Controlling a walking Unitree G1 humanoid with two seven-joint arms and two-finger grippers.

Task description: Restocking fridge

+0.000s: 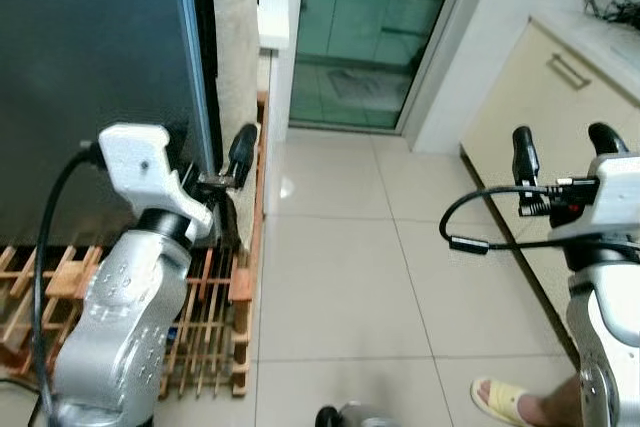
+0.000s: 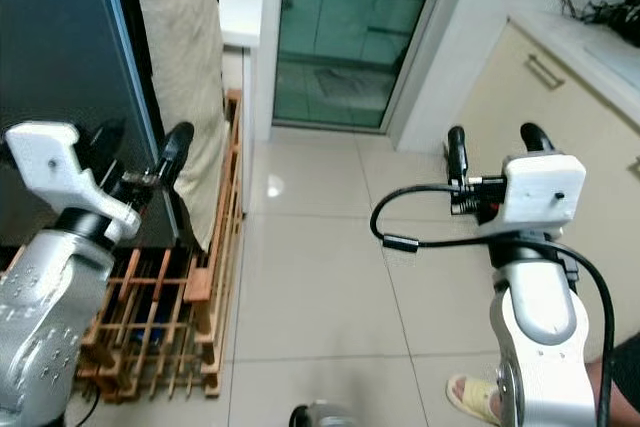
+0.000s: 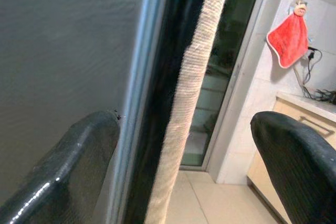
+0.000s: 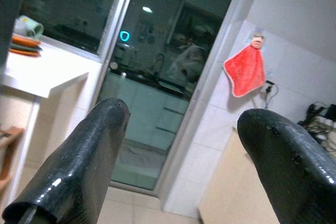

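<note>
We've got the tall dark grey fridge on our left with its silver door edge sitting right between the spread-wide fingers of our left gripper, while our right gripper hangs wide open over the beige tile floor.

A wooden rack of slats stands on the tiled floor at the left, and a beige cloth hangs down just above it. Behind is a glass sliding door with a greenish tint. Beside it a white shelf carries a green cup. On the right there is a cream cabinet with a metal handle. A red towel hangs on the white wall above it. A person's foot in a yellow slipper stands on the tiles near the lower right.
</note>
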